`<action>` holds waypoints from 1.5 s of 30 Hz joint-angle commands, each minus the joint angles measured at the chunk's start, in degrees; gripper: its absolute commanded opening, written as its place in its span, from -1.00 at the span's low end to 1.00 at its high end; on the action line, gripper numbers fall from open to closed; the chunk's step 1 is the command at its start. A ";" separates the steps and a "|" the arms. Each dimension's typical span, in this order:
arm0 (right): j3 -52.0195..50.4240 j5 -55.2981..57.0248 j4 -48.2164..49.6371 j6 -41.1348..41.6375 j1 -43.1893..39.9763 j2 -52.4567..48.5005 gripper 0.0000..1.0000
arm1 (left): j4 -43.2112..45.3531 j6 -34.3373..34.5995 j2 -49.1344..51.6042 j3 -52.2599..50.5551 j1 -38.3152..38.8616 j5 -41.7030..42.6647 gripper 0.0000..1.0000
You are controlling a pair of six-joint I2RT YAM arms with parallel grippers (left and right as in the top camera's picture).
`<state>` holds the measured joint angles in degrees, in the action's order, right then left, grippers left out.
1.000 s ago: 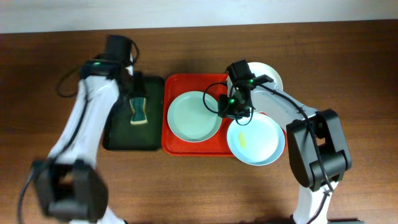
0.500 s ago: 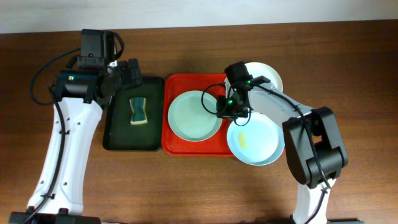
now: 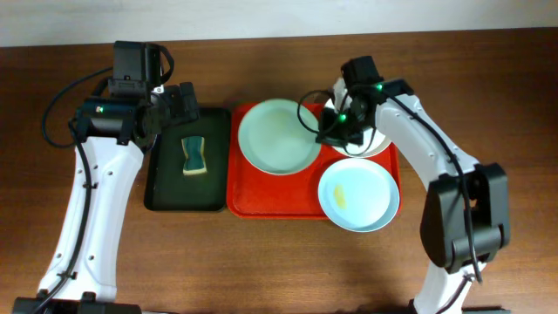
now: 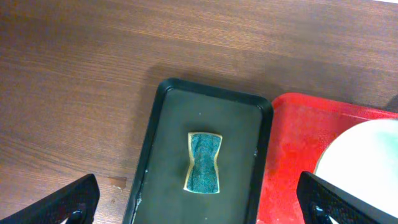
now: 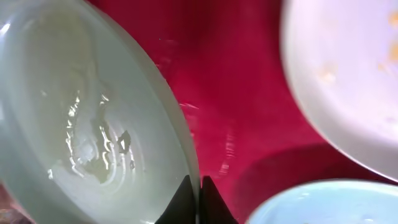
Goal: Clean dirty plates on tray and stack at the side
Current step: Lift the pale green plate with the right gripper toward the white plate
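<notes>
A pale green plate (image 3: 277, 135) hangs tilted over the back of the red tray (image 3: 261, 202). My right gripper (image 3: 325, 133) is shut on its right rim. In the right wrist view the fingertips (image 5: 198, 198) pinch that plate's (image 5: 81, 124) edge above the tray (image 5: 236, 93). A white plate (image 3: 370, 150) with yellow smears (image 5: 336, 74) lies partly hidden under the right arm. A pale blue plate (image 3: 358, 194) with a yellow smear rests on the tray's front right corner. My left gripper (image 3: 179, 105) hovers open, holding nothing.
A dark green tray (image 3: 166, 187) left of the red tray holds a green-and-yellow sponge (image 3: 193, 155). In the left wrist view the sponge (image 4: 204, 163) lies between the wide-open left fingers (image 4: 65, 202). Bare wooden table surrounds both trays.
The right gripper has closed on the green plate's rim and carried it up toward the back of the tray. The left gripper opened wide and rose.
</notes>
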<state>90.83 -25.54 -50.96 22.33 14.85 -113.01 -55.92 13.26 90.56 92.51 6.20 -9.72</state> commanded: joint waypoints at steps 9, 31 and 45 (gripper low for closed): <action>3.34 20.04 11.34 7.19 16.39 1.92 -0.92 | 0.07 0.15 0.22 -0.04 0.02 -0.63 0.99; 3.32 61.16 34.12 -14.38 34.21 1.01 -0.92 | 0.07 0.15 0.22 -0.04 0.02 -0.63 0.99; 3.32 63.93 50.56 -26.84 33.29 1.01 -0.92 | 0.07 0.15 0.22 -0.04 0.02 -0.63 0.99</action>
<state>93.10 38.61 -2.87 -3.73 47.92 -112.55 -55.90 13.28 90.54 92.53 5.91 -11.00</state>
